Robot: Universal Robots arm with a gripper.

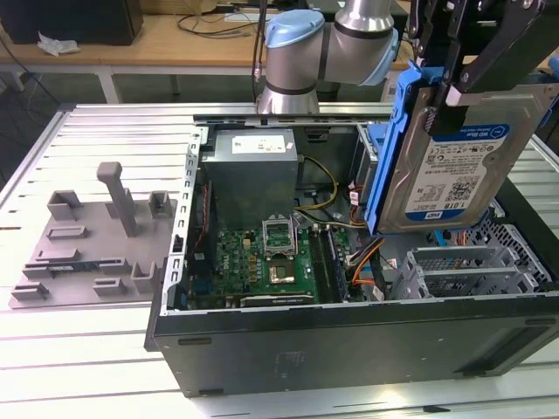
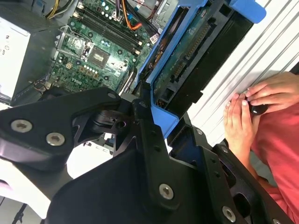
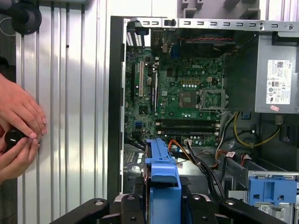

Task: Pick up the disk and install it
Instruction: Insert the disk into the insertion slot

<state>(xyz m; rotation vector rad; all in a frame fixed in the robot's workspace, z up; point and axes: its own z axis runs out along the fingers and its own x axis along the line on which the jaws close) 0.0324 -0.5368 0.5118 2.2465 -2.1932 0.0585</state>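
Note:
My gripper holds the top edge of the disk, a silver hard drive with a white-and-blue label in a blue plastic bracket. It hangs nearly upright and tilted above the right end of the open computer case, over the metal drive cage. In the second wrist view the disk shows its circuit-board side between the black fingers. In the first wrist view the disk shows edge-on, with its blue bracket above the case interior.
The case holds a green motherboard, a grey power supply and orange and yellow cables. A second blue bracket sits in a bay. A grey fixture plate lies at the exterior view's left. A person's hands rest beside the case.

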